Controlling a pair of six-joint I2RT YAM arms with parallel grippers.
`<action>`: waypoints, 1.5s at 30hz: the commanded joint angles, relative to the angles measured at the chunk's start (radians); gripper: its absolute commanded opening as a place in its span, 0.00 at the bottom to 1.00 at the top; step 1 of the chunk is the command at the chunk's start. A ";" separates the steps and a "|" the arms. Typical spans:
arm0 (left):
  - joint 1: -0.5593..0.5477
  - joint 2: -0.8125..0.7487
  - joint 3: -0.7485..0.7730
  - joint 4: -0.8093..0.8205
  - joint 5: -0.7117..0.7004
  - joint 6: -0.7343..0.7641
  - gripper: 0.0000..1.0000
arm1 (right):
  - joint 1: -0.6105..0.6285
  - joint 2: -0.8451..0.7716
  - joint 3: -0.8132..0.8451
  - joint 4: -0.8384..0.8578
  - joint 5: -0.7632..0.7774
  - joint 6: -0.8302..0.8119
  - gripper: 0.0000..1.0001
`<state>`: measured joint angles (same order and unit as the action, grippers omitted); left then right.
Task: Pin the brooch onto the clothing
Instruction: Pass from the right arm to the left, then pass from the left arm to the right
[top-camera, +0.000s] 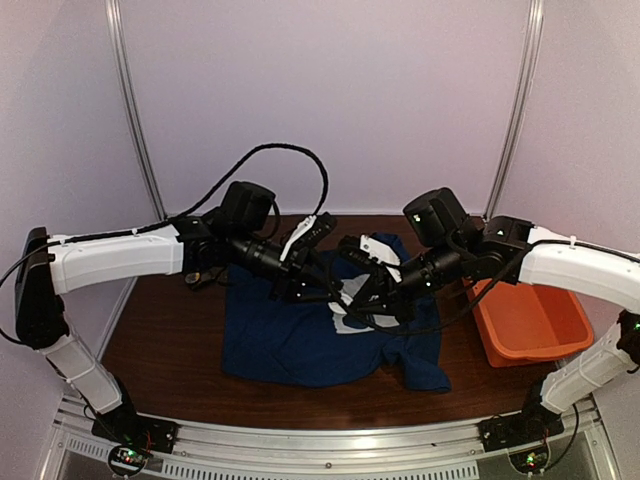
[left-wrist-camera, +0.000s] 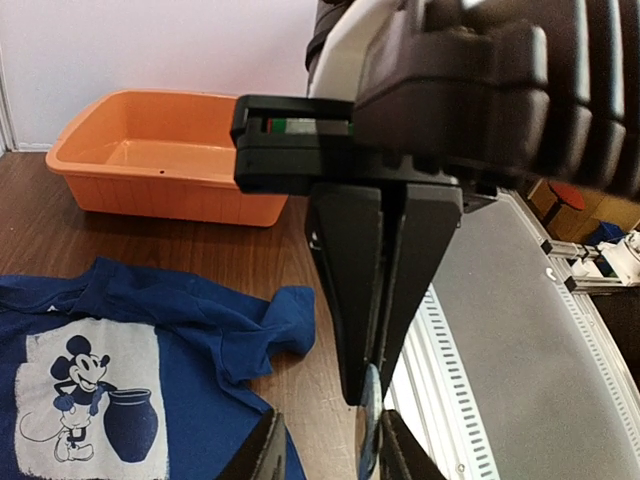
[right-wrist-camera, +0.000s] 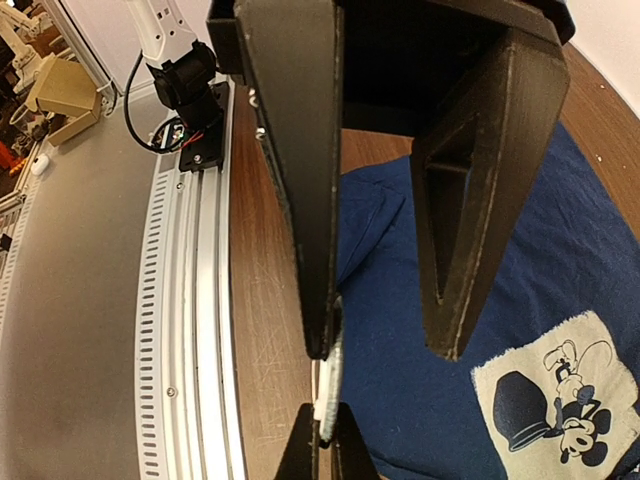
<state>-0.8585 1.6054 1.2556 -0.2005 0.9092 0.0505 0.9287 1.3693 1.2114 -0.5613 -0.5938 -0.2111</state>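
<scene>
The right end effector (right-wrist-camera: 322, 450) is pinched shut on the brooch (right-wrist-camera: 329, 388). It holds the thin disc edge-on at the lower middle of the right wrist view, near the edge of the shirt (right-wrist-camera: 400, 420). The left end effector (right-wrist-camera: 382, 350) straddles the disc with its jaws apart. One finger is against or just beside a face of the disc and the other stands clear, so it grips nothing yet.

The step looks like a handover, or a two-handed opening of the clasp. To do it well, the left fingers should meet the flat faces squarely near the middle. The right should keep its hold until that grip is firm, because a small, smooth, silvery piece will likely twist if caught near its rim. The pin itself cannot be made out.

The shirt is soft navy fabric, rumpled at the sleeve, with a flat white printed patch (left-wrist-camera: 90, 400) showing a cartoon mouse. It lies on the dark wood-grain surface (left-wrist-camera: 60, 230), and a smooth orange plastic tub (left-wrist-camera: 160, 160) sits at the upper left of the left wrist view.
</scene>
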 joint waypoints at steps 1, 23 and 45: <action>-0.005 0.018 0.033 -0.004 0.021 0.013 0.29 | -0.007 0.002 0.026 -0.009 0.041 -0.006 0.00; 0.007 -0.067 -0.114 0.291 -0.112 -0.157 0.00 | -0.041 -0.186 -0.177 0.282 0.061 0.107 0.70; 0.073 -0.156 -0.391 0.878 -0.192 -0.501 0.00 | -0.065 -0.259 -0.478 0.875 0.437 0.456 1.00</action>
<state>-0.7891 1.4929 0.8772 0.5983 0.7509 -0.4244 0.8680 1.0988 0.7002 0.3344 -0.3008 0.2127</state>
